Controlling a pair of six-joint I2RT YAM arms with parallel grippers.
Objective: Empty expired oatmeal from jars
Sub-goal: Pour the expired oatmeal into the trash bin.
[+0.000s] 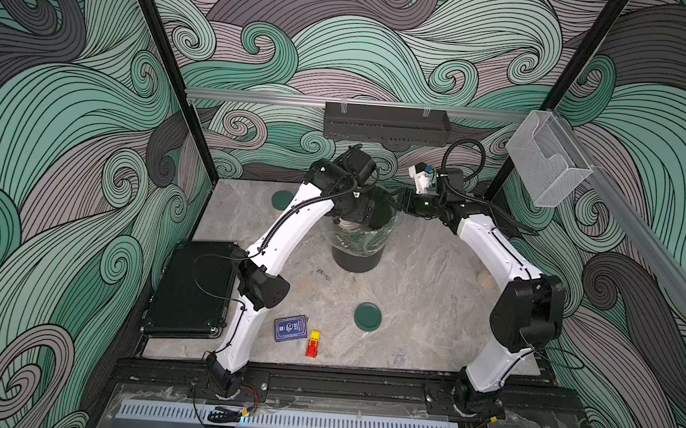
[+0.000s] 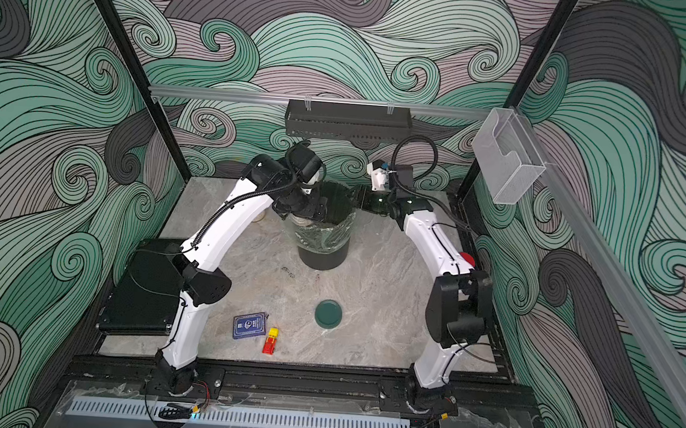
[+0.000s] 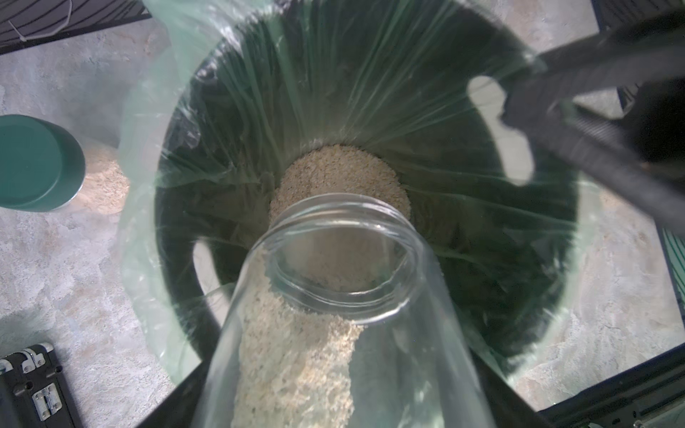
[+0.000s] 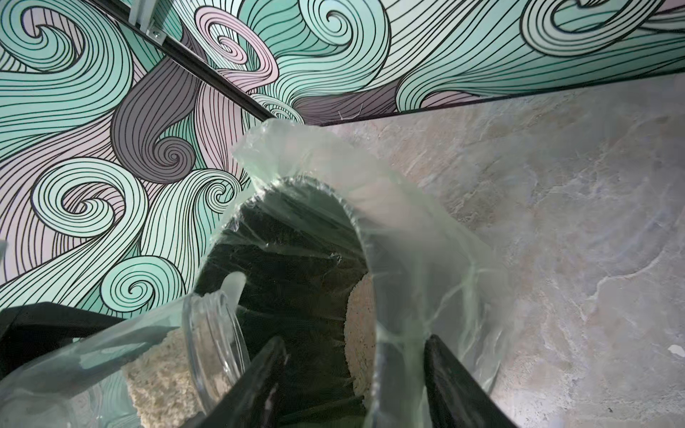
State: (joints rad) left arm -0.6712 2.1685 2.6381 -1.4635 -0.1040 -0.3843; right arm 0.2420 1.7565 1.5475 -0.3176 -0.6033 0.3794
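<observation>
Marble tabletop [image 1: 430, 303], swirl-pattern walls [image 1: 345, 37]; left fingers [image 3: 170, 404] clamp jar [image 3: 415, 333], right fingers [image 4: 456, 385] closing around bin rim [image 3: 174, 229].

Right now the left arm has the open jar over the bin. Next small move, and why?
Probably tip the jar a bit steeper with the left gripper. Its mouth is over the bin and a heap lies inside, but much oatmeal sits along the jar's lower wall. The right gripper is closing on the bin rim, to steady it.
</observation>
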